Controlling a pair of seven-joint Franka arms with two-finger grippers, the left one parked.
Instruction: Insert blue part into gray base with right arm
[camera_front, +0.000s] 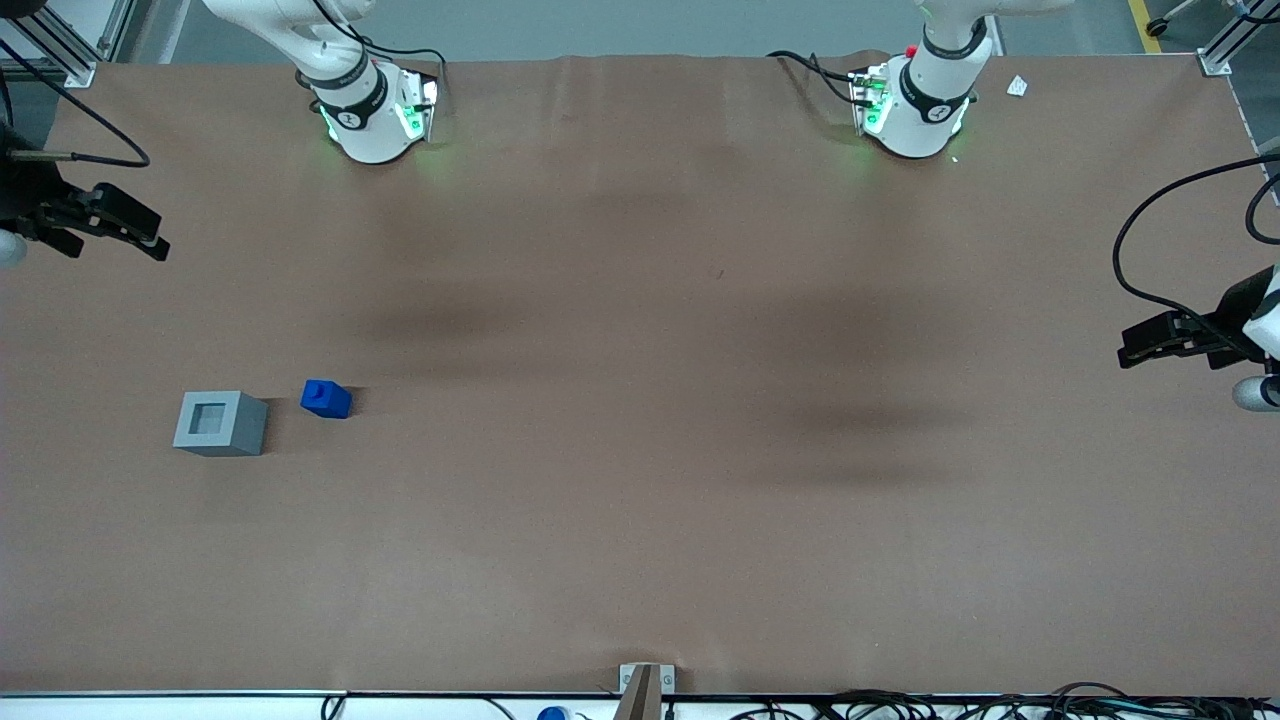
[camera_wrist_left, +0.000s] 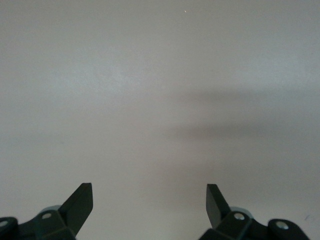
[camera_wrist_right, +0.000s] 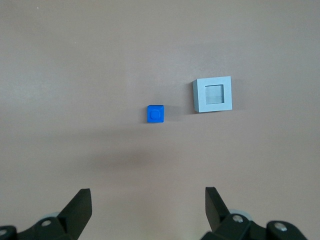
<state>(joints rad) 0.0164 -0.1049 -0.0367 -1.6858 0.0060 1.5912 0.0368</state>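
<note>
I have the gripper (camera_wrist_right: 145, 210) parked high at the working arm's end of the table (camera_front: 640, 560), fingers spread wide, nothing between them. In the front view it (camera_front: 110, 225) hangs well clear of both parts.

The blue part (camera_front: 326, 398) sits on the bare brown table, free-standing. The gray base (camera_front: 220, 423) sits near it but apart, a clear gap between the two, hole facing up. From the wrist view the blue part (camera_wrist_right: 155, 114) shows a round mark on its top face and the gray base (camera_wrist_right: 213, 95) its square recess.

Handling, my judgement: the blue part looks like hard plastic, light, rigid, smooth-sided, so possibly a bit slick under the pads. It should not crush. I would pinch it across two opposite flat sides, low enough to be secure, leaving the end that enters the recess free. A small block may twist if gripped off-centre.

Writing: no brand, label or lettering I can read on either part.
</note>
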